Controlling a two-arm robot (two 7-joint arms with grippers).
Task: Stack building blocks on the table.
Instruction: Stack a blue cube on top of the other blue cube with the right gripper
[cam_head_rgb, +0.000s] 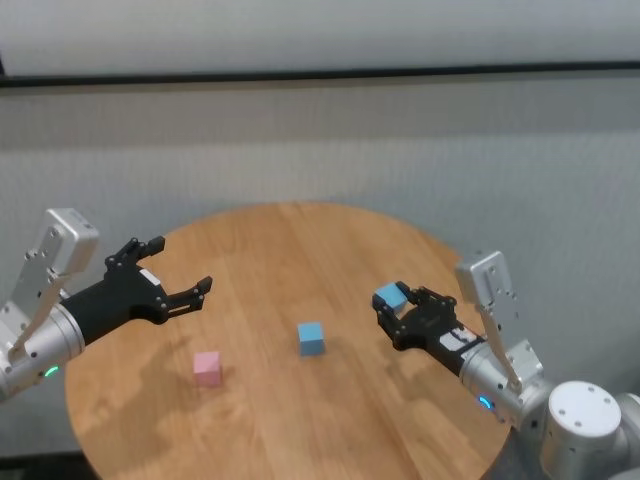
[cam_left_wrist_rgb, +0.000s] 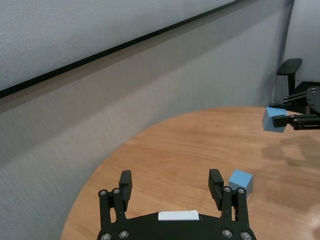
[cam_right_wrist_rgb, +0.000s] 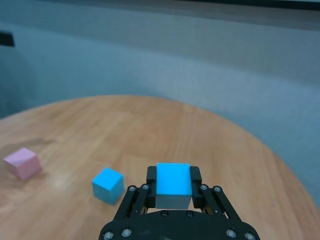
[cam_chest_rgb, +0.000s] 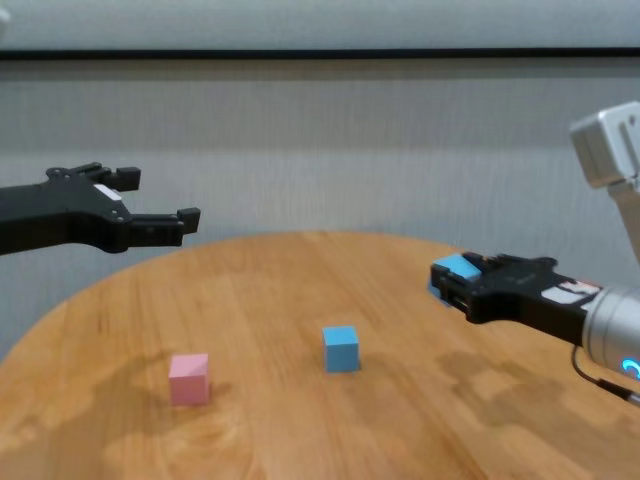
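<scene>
On the table (cam_head_rgb: 300, 420), the pink block (cam_head_rgb: 207, 367) sits nearest, left of centre, with 1 light blue block (cam_head_rgb: 311, 338) just beyond it to the right. The right gripper (cam_head_rgb: 392, 303) hangs above the table's right side, clamped on the other light blue block (cam_head_rgb: 389, 296). The left gripper (cam_head_rgb: 175, 270) hovers over the left edge, jaws wide apart and empty.
</scene>
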